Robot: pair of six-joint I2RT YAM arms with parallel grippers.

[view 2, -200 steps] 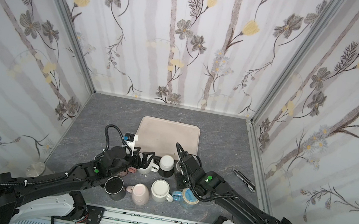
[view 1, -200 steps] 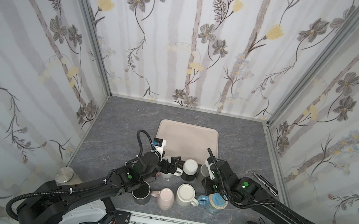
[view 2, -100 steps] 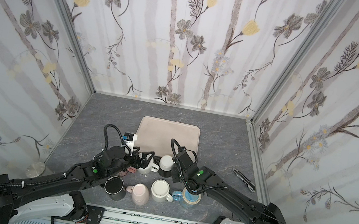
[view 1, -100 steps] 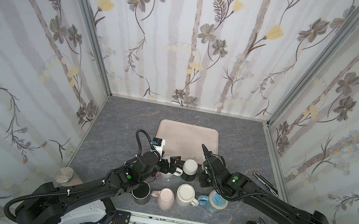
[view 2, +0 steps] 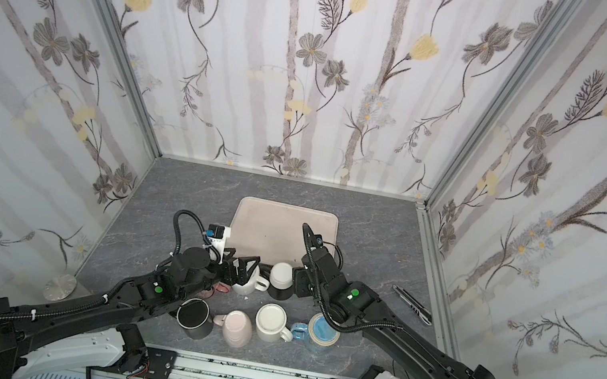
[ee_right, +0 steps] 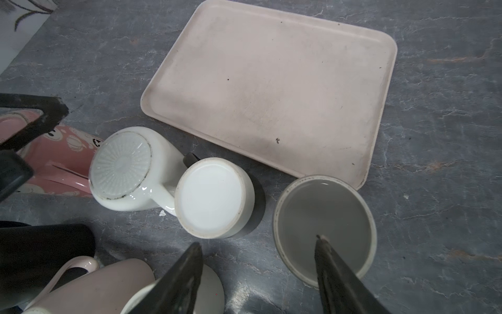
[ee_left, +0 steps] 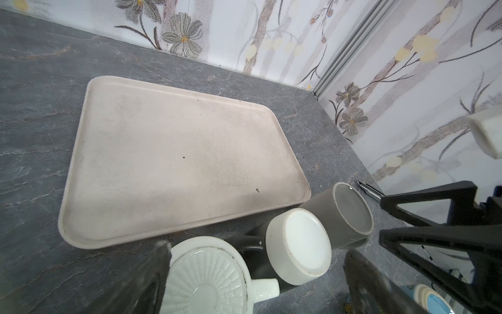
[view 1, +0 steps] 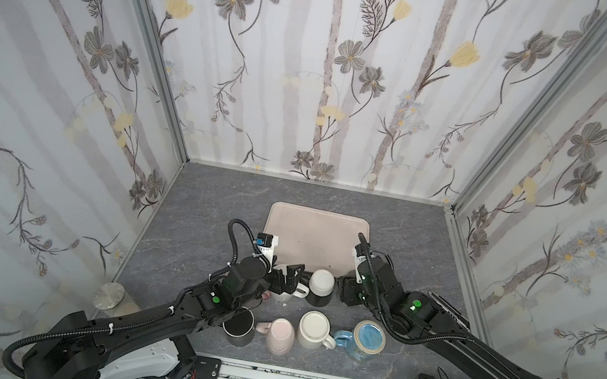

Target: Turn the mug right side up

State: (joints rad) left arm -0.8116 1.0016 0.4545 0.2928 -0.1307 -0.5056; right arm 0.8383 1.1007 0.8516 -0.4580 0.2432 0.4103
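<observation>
Three mugs stand upside down by the tray's near edge: a white ribbed mug, a white-based dark mug and a grey mug. My left gripper is open, its fingers either side of the ribbed mug and the white-based mug, touching neither. My right gripper is open and holds nothing; one of its fingers hangs over the grey mug's base. In both top views the right gripper hides the grey mug.
A beige tray lies behind the mugs. In front stand a black mug, a pale pink mug, a cream mug and a blue mug. A patterned pink mug stands upside down. A knife lies right.
My right gripper has moved back toward the tray and gone from shut to open. The left arm and the mugs have not moved.
</observation>
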